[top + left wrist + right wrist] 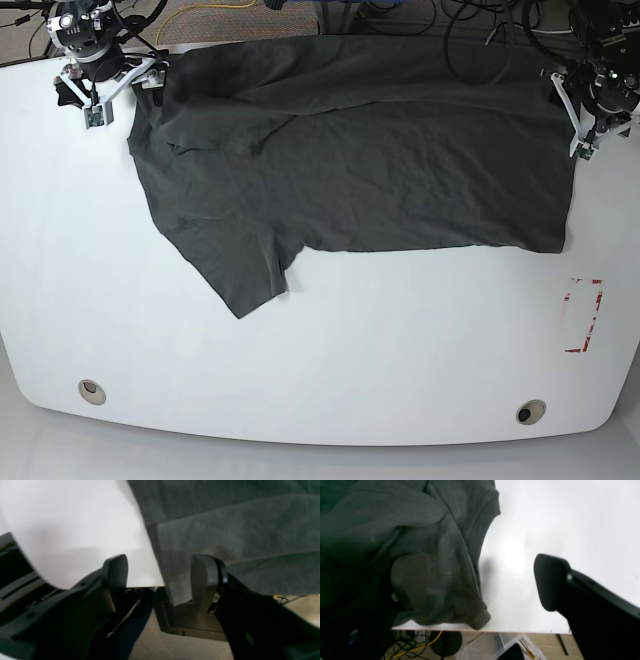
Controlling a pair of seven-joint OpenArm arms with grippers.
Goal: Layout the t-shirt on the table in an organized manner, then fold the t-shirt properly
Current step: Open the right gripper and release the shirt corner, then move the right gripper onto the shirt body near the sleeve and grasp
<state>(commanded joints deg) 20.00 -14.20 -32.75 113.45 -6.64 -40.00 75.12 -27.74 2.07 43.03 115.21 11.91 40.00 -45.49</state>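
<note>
The dark grey t-shirt (380,160) lies spread across the far half of the white table (350,350), one sleeve pointing toward the near left. My left gripper (160,576) is open at the far right table edge. A hem corner of the t-shirt (237,525) hangs over the edge of the table (75,517) between its fingers, close to the right finger (203,580). My right gripper (480,582) is open wide at the far left corner. A bunched edge of the t-shirt (382,517) lies by its left finger (410,580), over the table (557,517).
Two metal grommet holes (91,391) (530,411) sit near the front edge, and a red-outlined mark (583,315) at the right. Cables (480,30) run behind the far edge. Below that edge are wires and a clear box (512,645).
</note>
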